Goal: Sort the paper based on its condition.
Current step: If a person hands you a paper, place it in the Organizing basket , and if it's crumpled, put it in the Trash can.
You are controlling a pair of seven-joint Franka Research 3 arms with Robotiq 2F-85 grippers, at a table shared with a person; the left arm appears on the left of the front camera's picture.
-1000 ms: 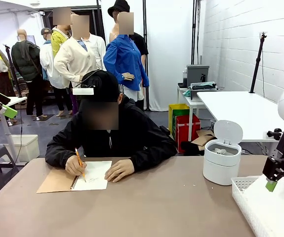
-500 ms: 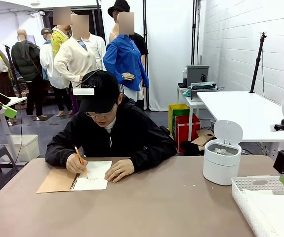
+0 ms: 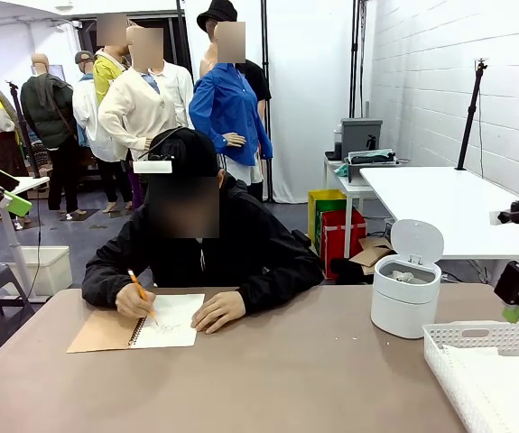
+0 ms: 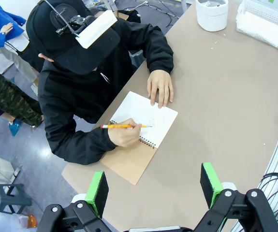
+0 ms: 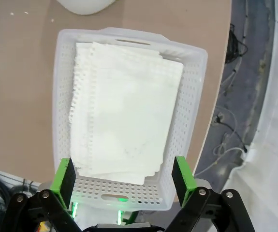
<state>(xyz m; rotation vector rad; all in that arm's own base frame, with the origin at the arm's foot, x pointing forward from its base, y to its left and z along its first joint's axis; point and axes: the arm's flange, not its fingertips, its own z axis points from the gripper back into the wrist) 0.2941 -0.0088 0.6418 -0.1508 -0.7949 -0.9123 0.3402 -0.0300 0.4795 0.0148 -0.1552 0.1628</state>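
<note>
Flat white paper sheets (image 5: pixel 126 125) with torn spiral edges lie stacked in the white mesh basket (image 5: pixel 129 36), which stands at the table's near right corner (image 3: pixel 449 338). My right gripper (image 5: pixel 123 179) hovers open above the stack, nothing between its green pads; in the front view it hangs at the right edge (image 3: pixel 514 307). My left gripper (image 4: pixel 154 188) is open and empty, high over the person and the table's left part. It also appears at the left edge in the front view (image 3: pixel 6 194). The sheets also show in the basket (image 4: pixel 262 29).
A person at the far side writes with a pencil (image 4: pixel 124 126) in a spiral notebook (image 3: pixel 171 320) with a brown cover, both hands on it. A white lidded bin (image 3: pixel 406 298) stands open beside the basket, something pale inside. Bare brown tabletop (image 3: pixel 295 370) spans the middle.
My right gripper has opened fully and drawn up and to the right from over the basket. The person's pencil hand has shifted slightly on the page.
</note>
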